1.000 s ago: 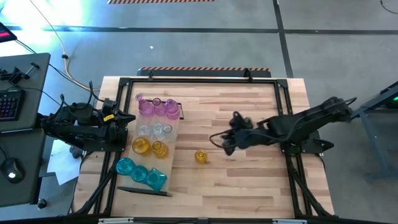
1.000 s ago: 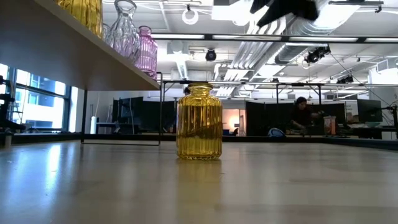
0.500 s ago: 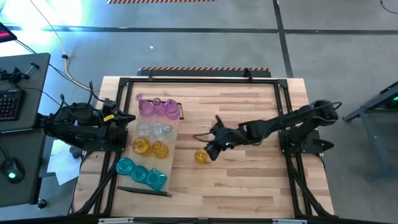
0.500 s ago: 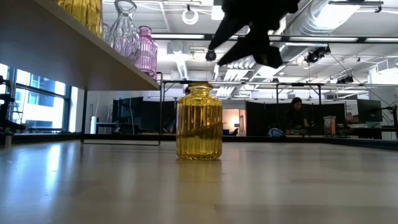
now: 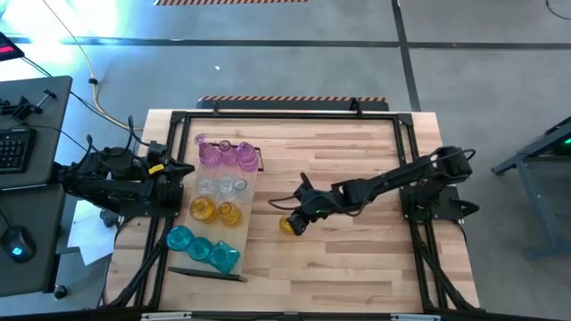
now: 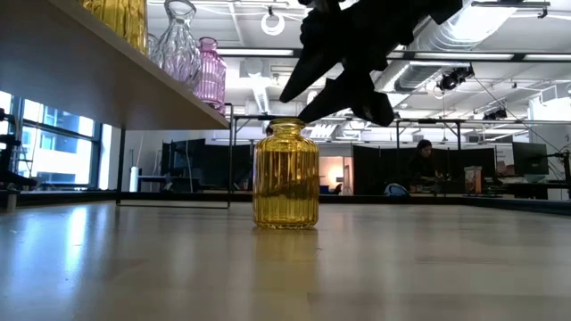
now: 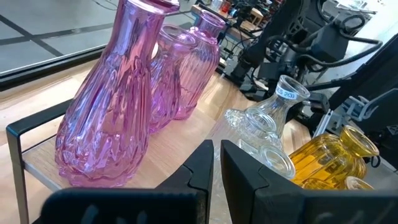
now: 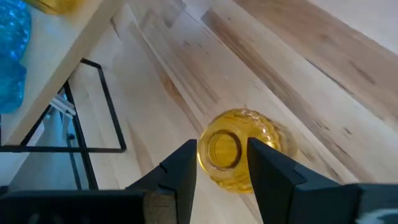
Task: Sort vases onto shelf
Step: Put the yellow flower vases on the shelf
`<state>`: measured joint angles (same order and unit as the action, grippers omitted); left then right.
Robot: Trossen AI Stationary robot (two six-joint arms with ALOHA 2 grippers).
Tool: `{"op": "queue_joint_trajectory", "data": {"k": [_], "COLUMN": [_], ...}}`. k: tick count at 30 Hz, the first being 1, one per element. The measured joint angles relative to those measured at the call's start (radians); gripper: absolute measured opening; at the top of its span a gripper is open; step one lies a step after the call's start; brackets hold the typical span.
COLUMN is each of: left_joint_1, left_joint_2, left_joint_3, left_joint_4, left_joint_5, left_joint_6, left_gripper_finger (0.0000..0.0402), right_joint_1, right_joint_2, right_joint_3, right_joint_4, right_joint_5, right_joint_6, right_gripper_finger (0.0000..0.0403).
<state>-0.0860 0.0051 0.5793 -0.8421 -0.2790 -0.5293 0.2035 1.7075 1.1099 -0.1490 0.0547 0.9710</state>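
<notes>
You're looking at a grey concrete floor (image 5: 294, 62) with dark seams and a hazard-striped strip (image 5: 293, 99) just beyond the butcher-block tabletop (image 5: 357, 152). To the left stands a desk (image 5: 31, 178) with a keyboard (image 5: 13, 147) and mouse (image 5: 15, 242). Across the room you see windows (image 6: 53, 147) at left, exposed ducts and pipes (image 6: 500, 45) on the ceiling, ceiling lights (image 6: 272, 22), dark partitions (image 6: 384, 169), and a person (image 6: 426, 165) at a distant workstation.

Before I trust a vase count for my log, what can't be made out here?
- Low view: shelf underside hides most vases; teal ones unseen.
- High view: clear vases blend together.
- Whether the right gripper touches the amber vase: unclear everywhere.
</notes>
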Motion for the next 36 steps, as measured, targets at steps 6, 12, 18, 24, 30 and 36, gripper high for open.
{"op": "queue_joint_trajectory", "data": {"k": [6, 12, 18, 24, 30, 36], "left_joint_1": [0.0, 0.0, 0.0, 0.0, 0.0, 0.0], "left_joint_2": [0.0, 0.0, 0.0, 0.0, 0.0, 0.0], "left_joint_3": [0.0, 0.0, 0.0, -0.001, -0.001, -0.001], "left_joint_4": [0.0, 0.0, 0.001, 0.001, 0.001, 0.001], "left_joint_5": [0.0, 0.0, 0.0, -0.001, -0.001, -0.001], "left_joint_6": [0.001, 0.002, 0.002, 0.002, 0.002, 0.002], "left_gripper_finger": [0.0021, 0.0021, 0.0021, 0.0021, 0.0021, 0.0021], "right_joint_1": [0.0, 0.0, 0.0, 0.0, 0.006, 0.007], "right_joint_2": [0.016, 0.028, 0.062, 0.062, 0.067, 0.067], "right_joint_3": [0.0, 0.0, 0.001, 0.002, 0.002, 0.002], "right_joint_4": [0.015, -0.015, 0.024, 0.024, 0.042, 0.039], "right_joint_5": [-0.003, -0.004, -0.028, -0.046, -0.057, -0.054], "right_joint_6": [0.016, 0.016, 0.016, 0.016, 0.016, 0.017], "right_gripper_finger": [0.0123, 0.0118, 0.0095, 0.0073, 0.0067, 0.0067]}}
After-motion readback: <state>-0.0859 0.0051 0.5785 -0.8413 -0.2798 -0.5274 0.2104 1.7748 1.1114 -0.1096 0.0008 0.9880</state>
